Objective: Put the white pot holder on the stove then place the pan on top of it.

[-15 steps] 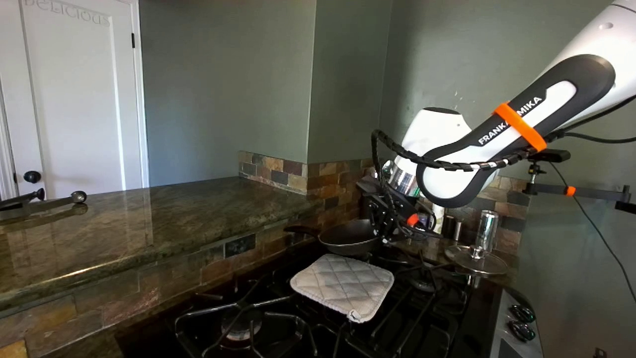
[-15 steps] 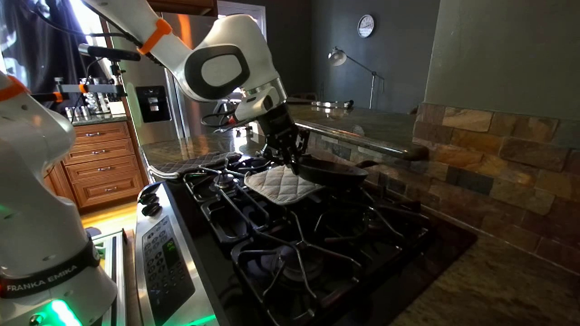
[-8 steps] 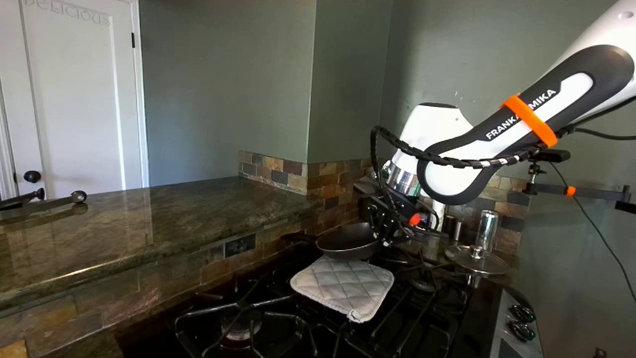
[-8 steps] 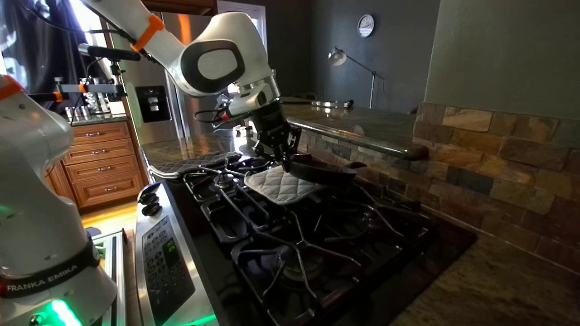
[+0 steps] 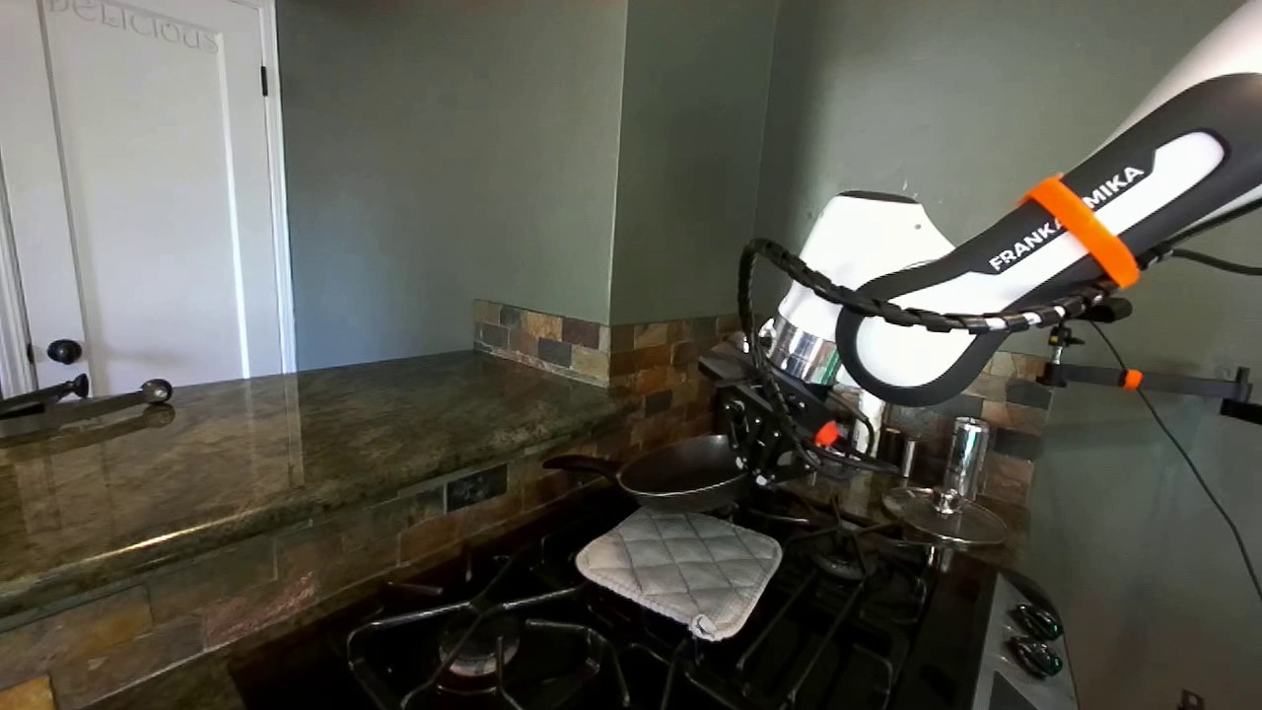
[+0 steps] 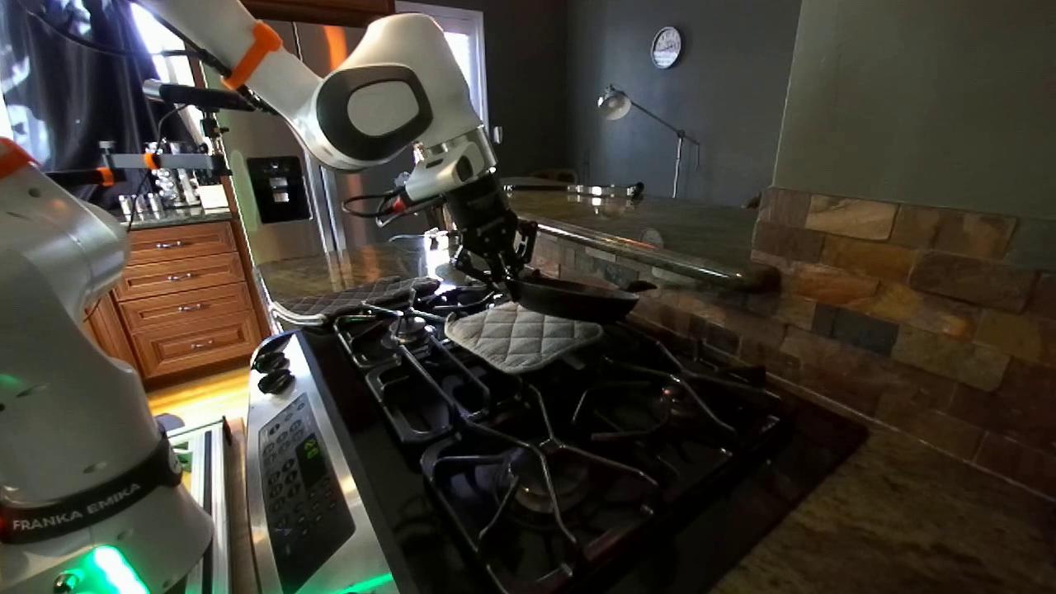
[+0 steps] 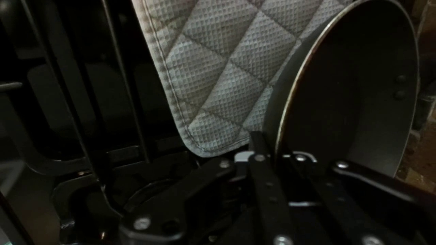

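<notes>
Pan (image 5: 685,475) is clenched by the rim in a robot gripper (image 7: 275,151), one jaw inside the wall and one outside in the wrist view, and held over a black stove (image 5: 808,631). In an exterior view, the dark handle (image 5: 580,463) points left, away from the white arm (image 5: 912,360) that extends from the right. Below the rim, toward the near side, the white pot holder (image 5: 680,572) lies flat across the stove's metal grates (image 6: 549,445), quilted face up, one edge hidden by the pan in the wrist view; whether the two touch cannot be told. Two dark knobs (image 5: 1035,655) sit at the stove's right edge, and at the far right a glass lid (image 5: 942,520) rests near a tall shiny canister (image 5: 966,459). A raised stone counter (image 5: 296,454) runs along the left, in front of a white door (image 5: 148,217). In an exterior view, a dark quilted pad (image 6: 355,299) lies at the far left, a wall clock (image 6: 666,47) and a lamp (image 6: 615,103) well beyond
</notes>
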{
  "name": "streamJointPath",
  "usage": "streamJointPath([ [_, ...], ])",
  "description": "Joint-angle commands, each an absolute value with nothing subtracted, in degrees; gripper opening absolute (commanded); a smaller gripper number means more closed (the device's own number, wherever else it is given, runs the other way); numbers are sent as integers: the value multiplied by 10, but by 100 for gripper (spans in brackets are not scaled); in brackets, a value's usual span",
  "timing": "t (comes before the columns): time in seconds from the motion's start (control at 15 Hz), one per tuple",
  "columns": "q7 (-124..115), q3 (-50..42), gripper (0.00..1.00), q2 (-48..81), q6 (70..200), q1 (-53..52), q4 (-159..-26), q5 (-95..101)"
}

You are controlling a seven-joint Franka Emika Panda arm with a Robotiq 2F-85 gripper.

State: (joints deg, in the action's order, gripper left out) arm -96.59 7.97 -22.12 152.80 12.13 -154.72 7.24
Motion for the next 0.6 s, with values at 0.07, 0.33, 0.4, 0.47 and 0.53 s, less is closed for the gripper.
streamJointPath([
  [0.07,-968,83,2,-261,1525,104,-1572,58],
  [0.33,-953,80,2,-269,1520,88,-1581,47],
  [0.4,-947,78,2,-269,1515,82,-1582,42],
  [0.47,-942,76,2,-269,1514,77,-1583,36],
  [0.53,-933,74,2,-264,1513,72,-1576,28],
])
